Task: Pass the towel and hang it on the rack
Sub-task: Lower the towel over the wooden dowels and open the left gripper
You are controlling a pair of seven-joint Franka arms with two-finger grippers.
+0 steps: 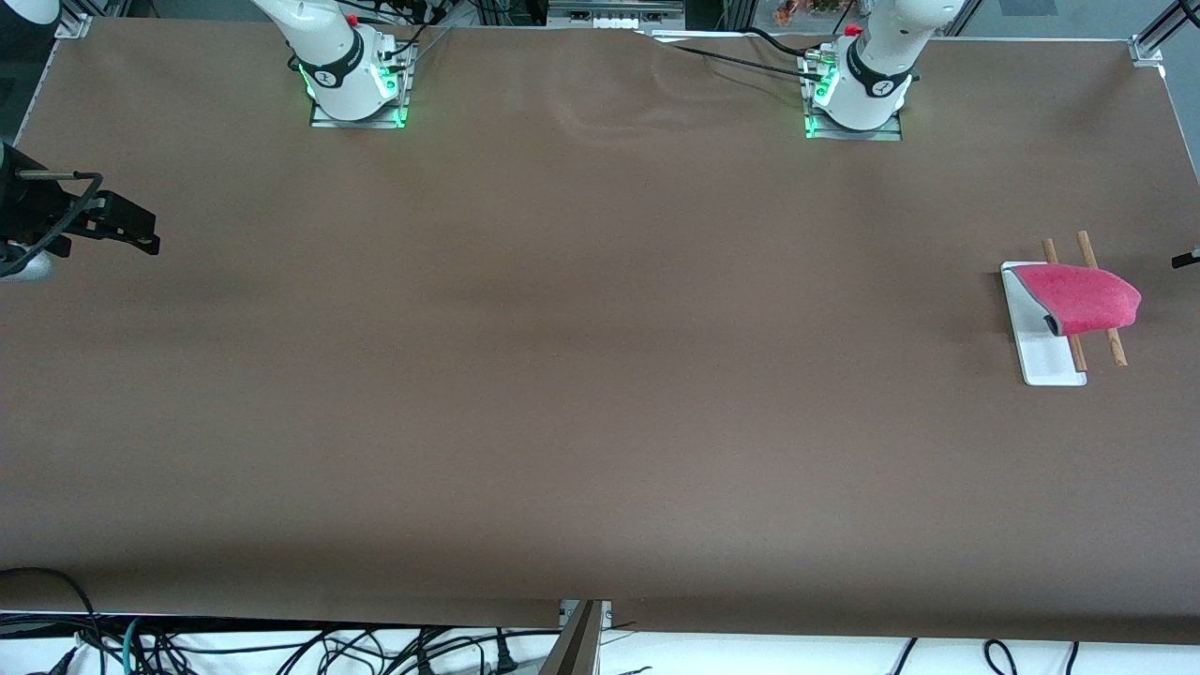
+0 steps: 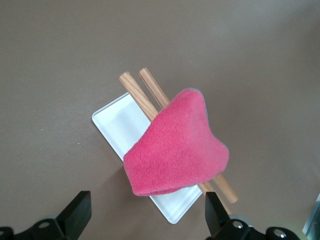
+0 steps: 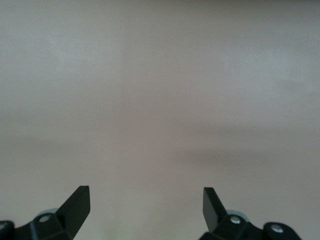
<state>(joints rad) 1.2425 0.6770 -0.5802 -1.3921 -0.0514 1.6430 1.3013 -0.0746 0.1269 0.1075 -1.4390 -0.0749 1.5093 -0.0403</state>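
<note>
The pink-red towel [image 1: 1083,298] [image 2: 175,155] hangs draped over the two wooden rods [image 2: 136,91] of the rack [image 1: 1050,361], toward the left arm's end of the table. The rack's white base [image 2: 117,122] shows under it. My left gripper [image 2: 146,204] is up above the rack's edge, open and holding nothing, clear of the towel. Only a black tip of it [image 1: 1187,258] shows at the front view's edge. My right gripper [image 1: 131,230] [image 3: 145,200] hovers open and empty over bare table at the right arm's end.
The brown table cover [image 1: 600,375] stretches bare between the two arm bases. Cables hang below the table edge nearest the front camera.
</note>
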